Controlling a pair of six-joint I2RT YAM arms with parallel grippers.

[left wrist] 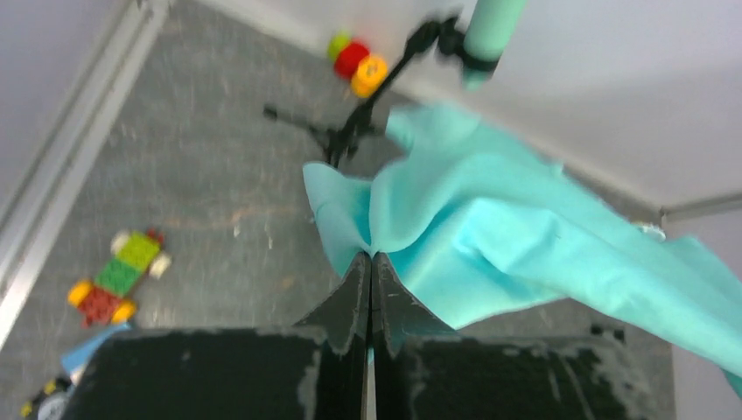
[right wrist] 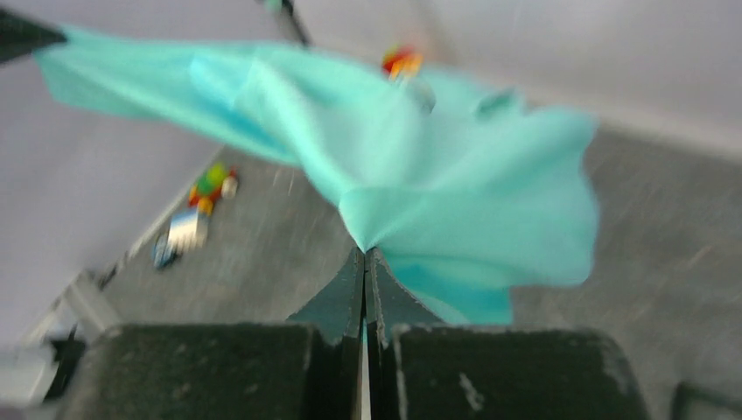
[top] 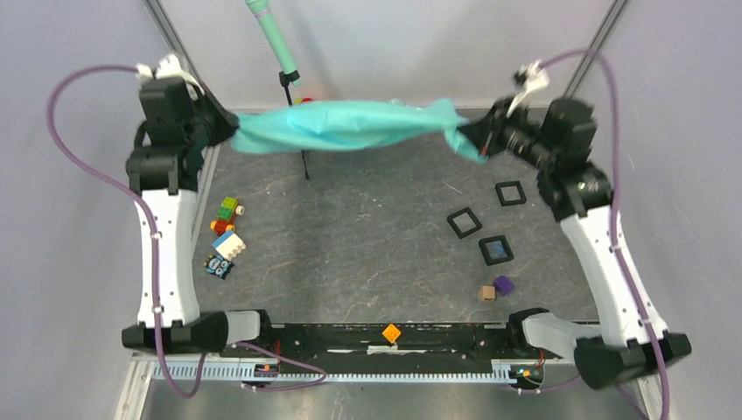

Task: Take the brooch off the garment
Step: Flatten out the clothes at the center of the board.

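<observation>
Both ends of the garment (top: 350,125), stretched left-to-right, are pinched tight by left claw (top: 234,127) and right claw (top: 469,134).

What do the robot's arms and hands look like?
The left arm and right arm match: white tapered link sections, black joint housings and black bases. A purple cable loops along each. The left hand and right hand each have two dark, wedge-shaped fingers on a scuffed black body.

Grey table (top: 367,254): toy bricks (top: 226,236), black frames (top: 465,222)
</observation>
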